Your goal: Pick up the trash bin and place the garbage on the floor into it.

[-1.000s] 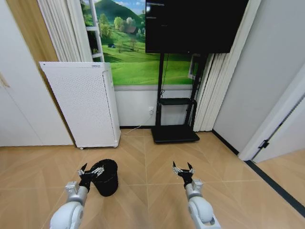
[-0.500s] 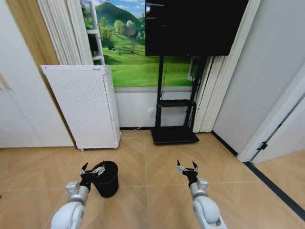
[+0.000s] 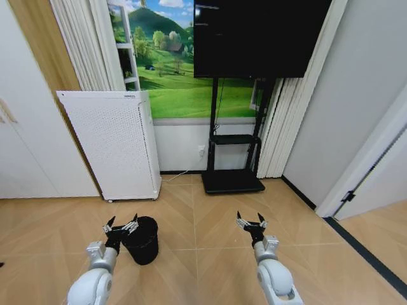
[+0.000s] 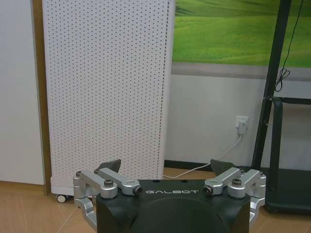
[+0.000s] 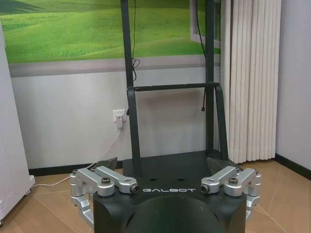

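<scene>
The small round black trash bin (image 3: 142, 239) stands upright on the light tan herringbone wood-look floor (image 3: 203, 210), and its left side is partly covered in the head view by the left gripper (image 3: 120, 226), so it is hard to say whether the fingertips touch the rim or only hang just beside it. The inside of the bin reads as plain dark, and what it holds cannot be made out. In the left wrist view the bin is hidden below the gripper body; there the left gripper (image 4: 167, 169) shows its two dark fingertips spread wide with nothing between them, pointing toward the tall white perforated air purifier (image 4: 107, 87) against the wall, whose top edge is cut off. The right gripper (image 3: 252, 222) hovers over bare floor well to the right of the bin, and in its own wrist view the right gripper (image 5: 163, 164) also has its jaws wide apart and empty, aimed at the black metal television stand (image 5: 170, 97) with a white wall socket (image 5: 119, 116) and a trailing cable beside it. The large dark television screen (image 3: 261, 35) on that stand is cropped at the top of the head view, with a green landscape mural (image 3: 184, 82) behind it and white pleated curtains (image 3: 286, 121) to its right.
</scene>
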Robot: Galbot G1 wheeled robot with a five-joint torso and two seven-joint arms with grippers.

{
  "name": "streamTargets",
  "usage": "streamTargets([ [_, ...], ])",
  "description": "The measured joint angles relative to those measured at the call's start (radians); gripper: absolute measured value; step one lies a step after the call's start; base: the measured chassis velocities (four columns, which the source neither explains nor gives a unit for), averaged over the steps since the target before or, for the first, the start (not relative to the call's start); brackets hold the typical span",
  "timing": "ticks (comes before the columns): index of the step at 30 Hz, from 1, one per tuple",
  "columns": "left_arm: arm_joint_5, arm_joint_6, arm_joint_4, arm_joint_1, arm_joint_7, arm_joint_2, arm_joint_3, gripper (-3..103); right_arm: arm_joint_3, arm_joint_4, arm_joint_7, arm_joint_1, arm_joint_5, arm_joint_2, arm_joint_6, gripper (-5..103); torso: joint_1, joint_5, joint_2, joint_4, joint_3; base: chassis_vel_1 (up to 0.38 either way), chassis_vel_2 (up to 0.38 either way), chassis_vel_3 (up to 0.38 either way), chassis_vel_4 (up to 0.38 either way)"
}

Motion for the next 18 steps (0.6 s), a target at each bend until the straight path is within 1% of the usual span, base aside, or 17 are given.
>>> streamTargets([
  [3,-0.004,-0.001,0.001,0.001,0.001,0.003,-0.004,100,-0.005,-0.002,0.004,0.002,0.000,0.001,-0.001,100,0.002,0.0000,0.006,0.0000,0.004,0.000,0.000,0.000,0.000],
  [6,-0.006,-0.005,0.006,0.004,0.007,0.016,-0.017,100,-0.013,-0.004,0.010,0.001,-0.006,0.009,-0.001,100,0.008,0.0000,0.023,0.0000,0.015,0.000,0.000,0.000,0.000],
  [14,-0.011,-0.005,0.005,0.008,0.003,0.022,-0.022,100,-0.017,-0.005,0.011,-0.005,-0.016,0.014,-0.002,100,0.020,0.0000,0.053,0.0000,0.033,0.000,0.000,0.000,0.000],
  [18,-0.011,-0.004,0.003,0.010,0.003,0.022,-0.019,100,-0.016,-0.005,0.012,-0.006,-0.016,0.014,-0.002,100,0.023,0.0000,0.060,0.0000,0.037,0.000,0.000,0.000,0.000],
])
